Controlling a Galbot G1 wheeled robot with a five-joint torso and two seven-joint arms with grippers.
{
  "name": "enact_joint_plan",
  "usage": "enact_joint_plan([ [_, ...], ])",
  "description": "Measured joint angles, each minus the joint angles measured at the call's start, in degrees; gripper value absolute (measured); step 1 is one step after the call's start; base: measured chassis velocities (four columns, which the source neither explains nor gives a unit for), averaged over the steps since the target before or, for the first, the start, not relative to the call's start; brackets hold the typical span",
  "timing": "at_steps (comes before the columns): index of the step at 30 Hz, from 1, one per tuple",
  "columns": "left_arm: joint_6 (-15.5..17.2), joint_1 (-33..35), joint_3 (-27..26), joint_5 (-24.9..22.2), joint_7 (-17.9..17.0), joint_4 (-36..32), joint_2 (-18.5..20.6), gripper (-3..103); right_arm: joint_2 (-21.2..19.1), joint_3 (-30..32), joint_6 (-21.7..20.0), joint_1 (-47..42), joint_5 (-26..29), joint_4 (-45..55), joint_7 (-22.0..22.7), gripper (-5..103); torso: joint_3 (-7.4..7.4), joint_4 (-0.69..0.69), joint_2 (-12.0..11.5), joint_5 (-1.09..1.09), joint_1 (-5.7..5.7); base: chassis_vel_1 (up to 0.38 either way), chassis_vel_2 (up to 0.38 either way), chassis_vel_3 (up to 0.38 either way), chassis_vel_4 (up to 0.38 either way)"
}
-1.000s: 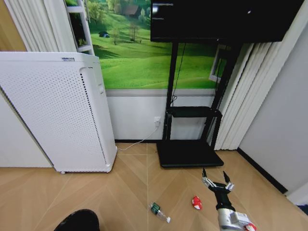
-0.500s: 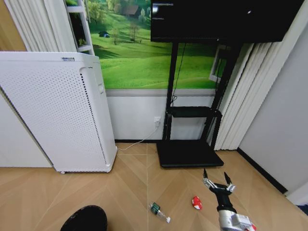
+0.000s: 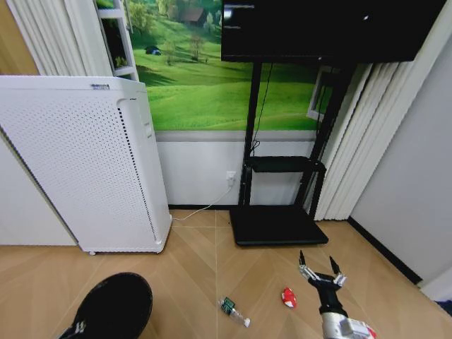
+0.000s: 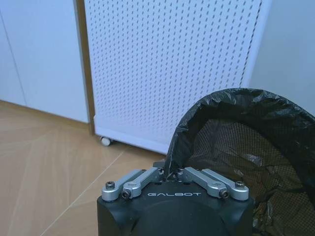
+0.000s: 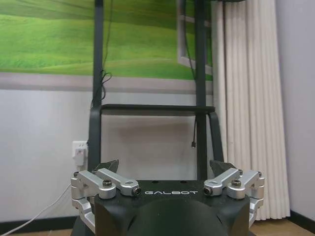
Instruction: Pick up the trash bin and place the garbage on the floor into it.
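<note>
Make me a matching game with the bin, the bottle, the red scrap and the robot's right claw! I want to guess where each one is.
Things:
1. trash bin
2. bottle
3. red scrap
4. right gripper

Places or states:
A. open, above the floor, near the black stand
B. clamped at its rim by the left gripper
C. lying on the floor between bin and scrap
D. lying on the floor just beside the right gripper

Pairs: 1-B, 2-C, 3-D, 4-A

black trash bin (image 3: 113, 307), tan chevron floor (image 3: 191, 282), green-labelled clear bottle (image 3: 234, 311), red-and-white scrap (image 3: 288, 297), white perforated appliance (image 3: 78, 162)
</note>
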Motion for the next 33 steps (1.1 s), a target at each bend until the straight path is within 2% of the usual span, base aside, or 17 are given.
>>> enact_joint_plan([
  [4,-1.0,0.0,1.0,-0.4,0.6,-1.1,-0.8,3,0.3,-0.1,1.0,-0.9,-1.7,-0.5,-2.1,100,0.00,0.00,0.0,-0.01,0.00,0.000,0.000,0.000,0.000],
  [14,-2.1,1.1,0.9,0.3,1.9,-0.7,-2.2,3,0.4,-0.7,1.3,-0.9,-2.4,-0.5,-2.3,100,0.00,0.01,0.0,0.00,0.00,0.036,0.035,-0.022,-0.027],
  [26,-3.4,2.1,0.2,0.3,3.0,-1.0,-2.2,3,-0.6,-1.1,1.7,1.4,-1.1,-2.0,-1.4,100,0.00,0.00,0.0,0.00,0.00,0.194,0.166,-0.185,-0.198],
  [31,-3.8,2.1,0.3,-2.6,3.2,-1.0,-2.0,3,-2.4,-0.7,0.4,3.5,-1.5,-4.8,-1.1,100,0.00,0.00,0.0,-0.02,0.00,0.217,0.147,-0.190,-0.186],
  [33,-3.6,1.8,0.8,-5.2,2.9,-1.2,-1.9,3,-3.6,-1.5,-0.2,5.1,-2.1,-8.0,-1.4,100,0.00,0.01,0.0,-0.02,0.00,0.087,0.035,-0.057,-0.067],
])
